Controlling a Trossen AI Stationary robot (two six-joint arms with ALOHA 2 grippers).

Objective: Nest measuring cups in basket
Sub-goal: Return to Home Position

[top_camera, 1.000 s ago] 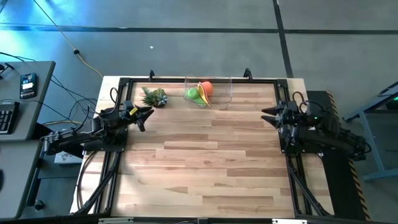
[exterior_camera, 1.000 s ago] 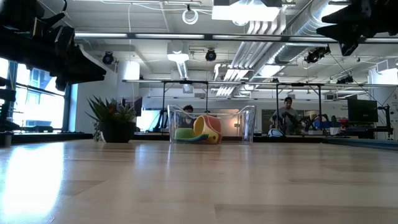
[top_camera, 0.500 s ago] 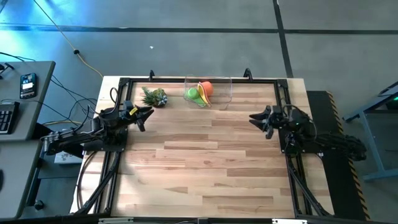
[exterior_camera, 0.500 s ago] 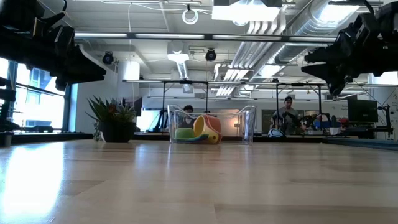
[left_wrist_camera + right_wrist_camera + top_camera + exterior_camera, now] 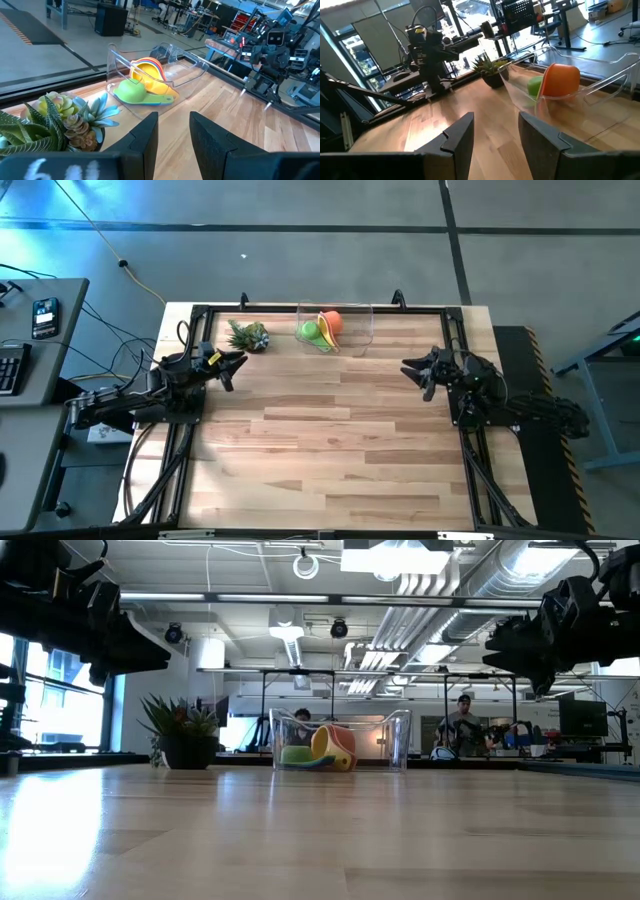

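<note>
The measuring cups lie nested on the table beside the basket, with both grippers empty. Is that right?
No: the measuring cups lie nested inside the basket, as the left wrist view shows. The left gripper and right gripper are empty.

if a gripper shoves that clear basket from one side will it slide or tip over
Probably slide: the basket looks wide and low, sitting flat on the smooth wooden table. It seems thin clear plastic, so likely light. The measuring cups inside lie tipped and may rattle about.
</note>
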